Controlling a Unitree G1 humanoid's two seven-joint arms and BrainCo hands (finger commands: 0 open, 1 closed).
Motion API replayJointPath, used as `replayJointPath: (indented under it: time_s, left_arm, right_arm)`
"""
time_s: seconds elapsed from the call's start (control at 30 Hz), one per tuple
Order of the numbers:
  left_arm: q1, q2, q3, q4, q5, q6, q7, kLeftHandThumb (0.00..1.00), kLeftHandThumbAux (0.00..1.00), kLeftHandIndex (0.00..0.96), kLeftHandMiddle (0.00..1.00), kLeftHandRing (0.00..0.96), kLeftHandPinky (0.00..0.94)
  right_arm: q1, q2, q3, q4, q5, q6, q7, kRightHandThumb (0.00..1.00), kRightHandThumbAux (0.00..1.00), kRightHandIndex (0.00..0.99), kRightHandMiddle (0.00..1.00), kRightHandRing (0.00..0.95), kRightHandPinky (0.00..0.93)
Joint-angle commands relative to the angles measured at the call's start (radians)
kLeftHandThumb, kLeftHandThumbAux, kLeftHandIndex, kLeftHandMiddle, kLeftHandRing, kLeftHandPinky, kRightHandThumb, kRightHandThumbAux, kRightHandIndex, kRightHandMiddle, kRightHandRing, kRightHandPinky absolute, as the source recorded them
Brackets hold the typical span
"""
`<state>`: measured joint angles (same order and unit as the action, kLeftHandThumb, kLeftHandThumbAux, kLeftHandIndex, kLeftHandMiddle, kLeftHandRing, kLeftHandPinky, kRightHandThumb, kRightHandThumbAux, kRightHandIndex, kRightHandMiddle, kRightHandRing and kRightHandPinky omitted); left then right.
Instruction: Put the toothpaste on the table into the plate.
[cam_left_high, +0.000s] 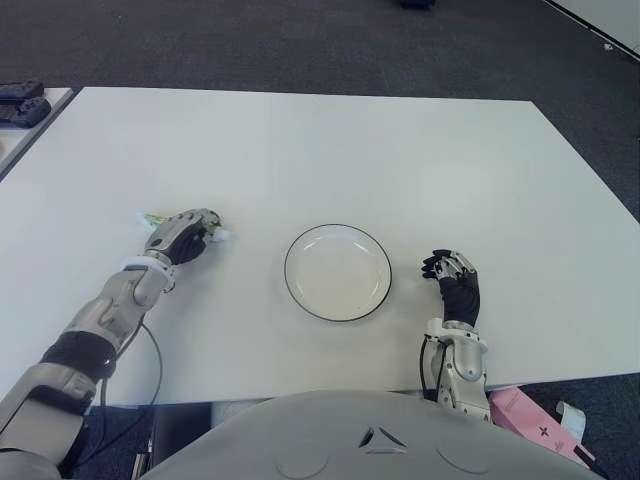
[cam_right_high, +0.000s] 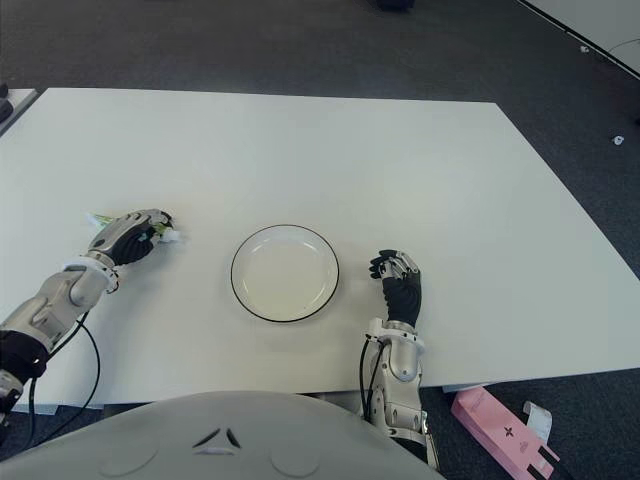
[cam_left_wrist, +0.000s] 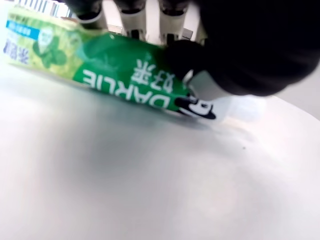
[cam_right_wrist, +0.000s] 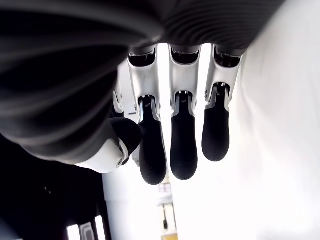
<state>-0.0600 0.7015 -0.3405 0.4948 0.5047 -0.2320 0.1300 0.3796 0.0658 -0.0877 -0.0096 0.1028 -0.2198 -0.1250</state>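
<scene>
Even, bright overhead light leaves the table (cam_left_high: 400, 160) nearly shadowless; the close toothpaste (cam_left_wrist: 125, 75) is blurred.

White table (cam_left_high: 400, 150) on dark, apparently carpeted floor (cam_left_high: 300, 45)

Green toothpaste (cam_left_wrist: 120, 75) flat on table, plate (cam_left_high: 338, 272) empty.

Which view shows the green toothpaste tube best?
The left wrist view: the green toothpaste tube fills the frame, label readable, lying on the white table under the left robot hand, whose fingers close around it. Both eye views show only the tube's ends poking out from under that hand, left of the white plate. The right wrist view misses it.
</scene>
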Motion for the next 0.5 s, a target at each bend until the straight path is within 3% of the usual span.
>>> replayJointPath:
  time_s: [0.03, 0.5]
  left_arm:
    - [0.112, -0.072, -0.029, 0.074, -0.052, 0.040, -0.142, 0.852, 0.669, 0.396, 0.533, 0.856, 0.819]
    - [0.098, -0.133, 0.027, 0.129, -0.086, 0.017, -0.081, 0.853, 0.669, 0.397, 0.534, 0.870, 0.839]
  right_arm:
    - [0.006, 0.017, -0.003, 0.027, 0.009, 0.028, 0.006, 0.705, 0.723, 0.431, 0.566, 0.547, 0.534]
    - [-0.002, 0.026, -0.010, 0.027, 0.008, 0.045, 0.001, 0.706, 0.723, 0.431, 0.563, 0.547, 0.536]
